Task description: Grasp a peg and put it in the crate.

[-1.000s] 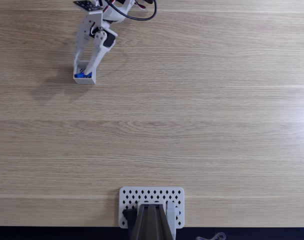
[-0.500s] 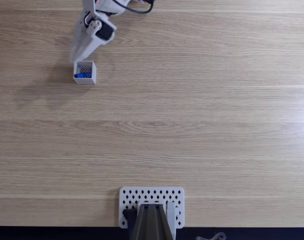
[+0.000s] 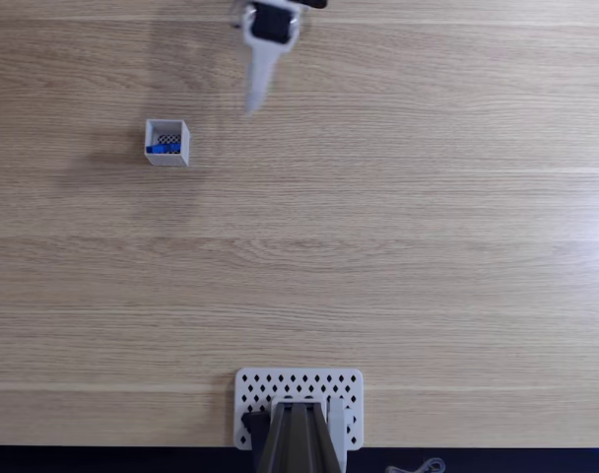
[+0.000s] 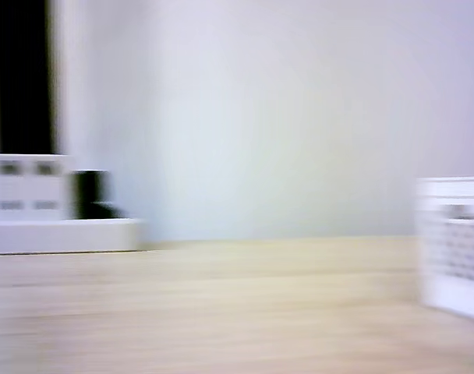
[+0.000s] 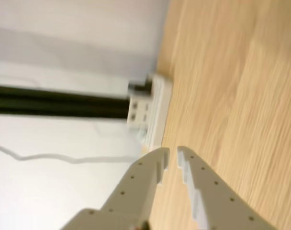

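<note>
- The pincer [image 3: 252, 106] has swung away from the crate [image 3: 167, 142] and holds nothing, its tips nearly together.
- The peg [image 3: 163, 149] lies inside the crate on the tabletop [image 3: 398, 236], so the job looks done.

No readable text

We find no letters, numbers, brands or signs that we can read in any view; the wooden table [image 3: 398, 246] is unmarked, the perforated white plate [image 3: 299, 386] bears only diamond holes, and the blurred shapes in the other and wrist views give us nothing legible.
</note>
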